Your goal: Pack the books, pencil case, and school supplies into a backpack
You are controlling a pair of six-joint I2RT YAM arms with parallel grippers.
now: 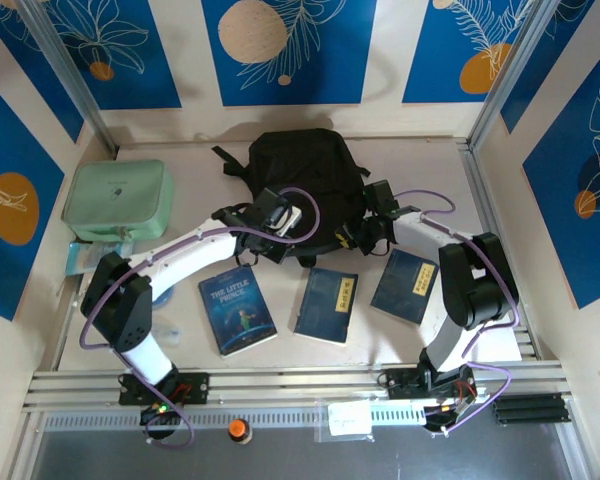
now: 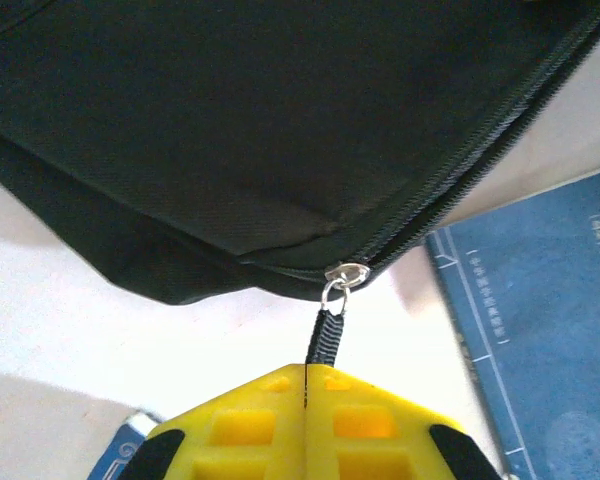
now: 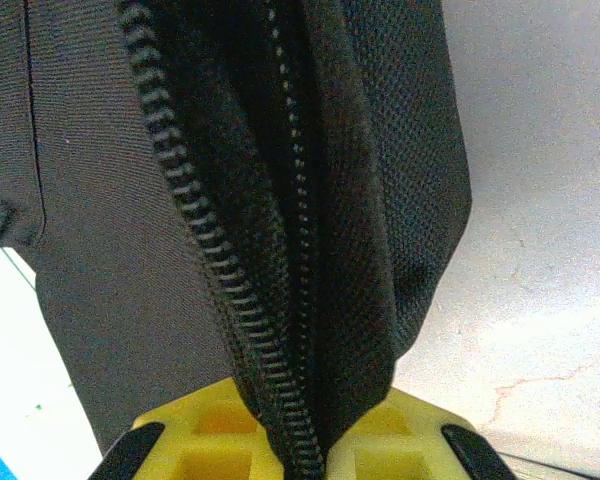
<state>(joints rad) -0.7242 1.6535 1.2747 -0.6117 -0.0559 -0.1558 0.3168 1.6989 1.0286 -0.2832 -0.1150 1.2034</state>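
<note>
Backpack (image 1: 305, 165) zipper pull (image 2: 325, 335) pinched in left fingers (image 2: 240, 430); right fingers (image 3: 205, 440) clamp its edge

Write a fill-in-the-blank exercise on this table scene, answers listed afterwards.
The left pincer is shut on the black woven pull strap of the soft black fabric backpack's ____.
____ thin dark blue paperback books lie flat outside the backpack.
The mint-green soft case sits to the backpack's ____ in the top view.
The illustrated book's cover reads The Little ____.
Missing words: zipper; three; left; Prince.
</note>
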